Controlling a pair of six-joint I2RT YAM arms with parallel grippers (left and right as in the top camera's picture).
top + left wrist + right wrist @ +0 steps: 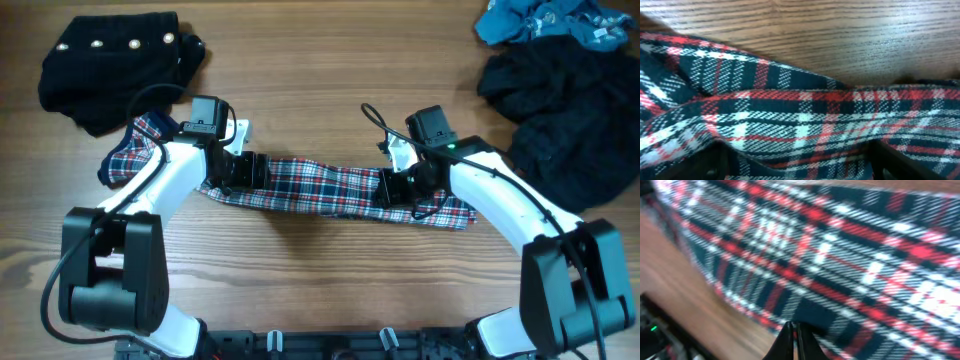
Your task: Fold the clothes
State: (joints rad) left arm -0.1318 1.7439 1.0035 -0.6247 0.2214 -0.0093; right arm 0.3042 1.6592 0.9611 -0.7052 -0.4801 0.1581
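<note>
One plaid garment [320, 187], seemingly between fingers [905, 169]

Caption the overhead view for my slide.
Two arms over a strung-out plaid garment on a wooden table; studded black garment, black heap and blue garment behind.

The plaid [330, 187] is navy, crossed with red and white stripes that make squares. In the left wrist view its white bands show a fine dark weave. The studded garment [110, 65] is black with a row of pale round studs. The black garment [570, 110] is plain, without pattern. The blue garment [545, 20] is mid blue with small pale marks. The worktop [320, 60] is brown wood with darker grain lines. The left arm [165, 175] and right arm [500, 195] are white with black joints. The left end effector [245, 172] and right end effector [392, 187] are black.
</note>
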